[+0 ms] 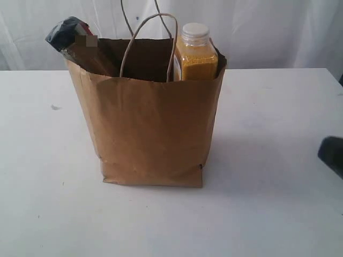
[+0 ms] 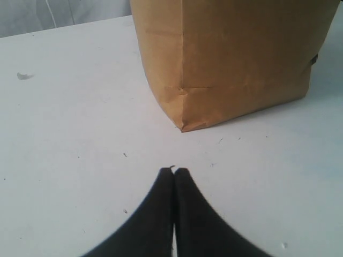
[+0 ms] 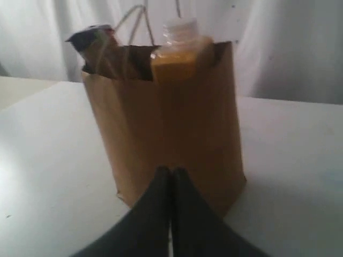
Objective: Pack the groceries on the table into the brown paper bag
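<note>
The brown paper bag stands upright mid-table, its loop handles up. The orange juice bottle pokes out at its right end. The long pasta packet leans out at its left end. The other groceries are hidden or out of view. My left gripper is shut and empty, well above the table a little way from the bag. My right gripper is shut and empty, short of the bag; the bottle and packet show above it. Only a dark bit of the right arm shows in the exterior view.
White curtains hang behind the table. A small dark speck lies on the tabletop left of the bag.
</note>
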Robot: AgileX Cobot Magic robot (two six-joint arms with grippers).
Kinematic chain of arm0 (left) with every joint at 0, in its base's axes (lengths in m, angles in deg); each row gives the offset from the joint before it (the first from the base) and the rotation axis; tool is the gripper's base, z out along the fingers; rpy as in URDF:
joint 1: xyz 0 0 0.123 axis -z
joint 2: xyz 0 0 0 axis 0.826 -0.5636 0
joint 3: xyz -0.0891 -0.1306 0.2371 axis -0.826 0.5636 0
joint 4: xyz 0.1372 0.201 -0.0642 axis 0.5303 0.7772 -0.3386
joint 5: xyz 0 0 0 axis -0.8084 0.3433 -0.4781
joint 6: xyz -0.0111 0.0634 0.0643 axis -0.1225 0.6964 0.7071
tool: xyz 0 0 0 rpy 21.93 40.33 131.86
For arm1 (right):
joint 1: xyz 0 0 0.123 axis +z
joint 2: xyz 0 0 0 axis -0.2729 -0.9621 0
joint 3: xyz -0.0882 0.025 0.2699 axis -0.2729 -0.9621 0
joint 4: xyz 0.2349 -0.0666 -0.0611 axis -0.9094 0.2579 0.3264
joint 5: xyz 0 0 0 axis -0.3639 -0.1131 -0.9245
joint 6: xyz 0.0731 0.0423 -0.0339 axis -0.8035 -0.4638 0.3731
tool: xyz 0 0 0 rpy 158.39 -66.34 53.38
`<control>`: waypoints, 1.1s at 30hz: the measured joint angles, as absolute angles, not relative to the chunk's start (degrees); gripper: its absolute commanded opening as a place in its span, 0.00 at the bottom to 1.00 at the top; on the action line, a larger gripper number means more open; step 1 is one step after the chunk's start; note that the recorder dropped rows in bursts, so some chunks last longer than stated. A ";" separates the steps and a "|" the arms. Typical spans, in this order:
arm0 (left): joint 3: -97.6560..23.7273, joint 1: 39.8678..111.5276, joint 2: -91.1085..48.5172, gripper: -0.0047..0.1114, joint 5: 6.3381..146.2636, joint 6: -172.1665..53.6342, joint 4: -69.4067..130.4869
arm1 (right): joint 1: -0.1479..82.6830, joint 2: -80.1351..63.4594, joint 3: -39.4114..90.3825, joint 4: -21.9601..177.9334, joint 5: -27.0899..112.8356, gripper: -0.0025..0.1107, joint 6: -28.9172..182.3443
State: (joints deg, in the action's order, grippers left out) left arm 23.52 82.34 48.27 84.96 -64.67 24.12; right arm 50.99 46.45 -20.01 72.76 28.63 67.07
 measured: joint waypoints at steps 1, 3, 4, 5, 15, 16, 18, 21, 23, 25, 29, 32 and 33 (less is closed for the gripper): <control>23.52 82.34 48.27 0.04 84.96 -64.67 24.12 | 49.30 48.70 -22.40 72.81 29.02 0.02 66.31; 23.52 82.34 48.27 0.04 84.96 -64.67 24.12 | 46.34 53.48 -26.16 72.90 29.49 0.02 65.68; 23.52 82.34 48.27 0.04 84.96 -64.67 24.12 | 44.44 55.88 -28.27 73.08 29.62 0.02 65.68; 23.52 82.34 48.27 0.04 84.96 -64.67 24.12 | 43.25 58.21 -29.50 73.21 29.62 0.02 66.07; 23.52 82.34 48.27 0.04 84.96 -64.67 24.12 | 35.20 63.13 -38.13 73.82 29.56 0.02 69.10; 23.52 82.34 48.27 0.04 84.96 -64.67 24.12 | 34.95 63.13 -38.81 74.15 29.33 0.02 69.10; 23.52 82.34 48.27 0.04 84.96 -64.67 24.12 | 34.82 63.13 -39.08 74.41 28.35 0.02 69.10; 23.52 82.34 48.27 0.04 84.96 -64.67 24.12 | 34.82 63.13 -39.08 74.93 25.42 0.02 69.10; 23.52 82.34 48.27 0.04 84.96 -64.67 24.12 | 34.82 63.13 -39.16 74.97 24.43 0.02 69.10; 23.52 82.34 48.27 0.04 84.96 -64.67 24.12 | 34.82 63.13 -39.16 75.10 23.72 0.02 69.10; 23.52 82.34 48.27 0.04 84.96 -64.67 24.12 | 34.82 63.13 -39.16 75.10 23.51 0.02 69.10; 23.52 82.34 48.27 0.04 84.96 -64.67 24.12 | 34.82 63.13 -39.16 75.10 23.51 0.02 69.10; 23.52 82.34 48.27 0.04 84.96 -64.67 24.12 | 34.82 63.13 -39.16 75.10 23.51 0.02 69.10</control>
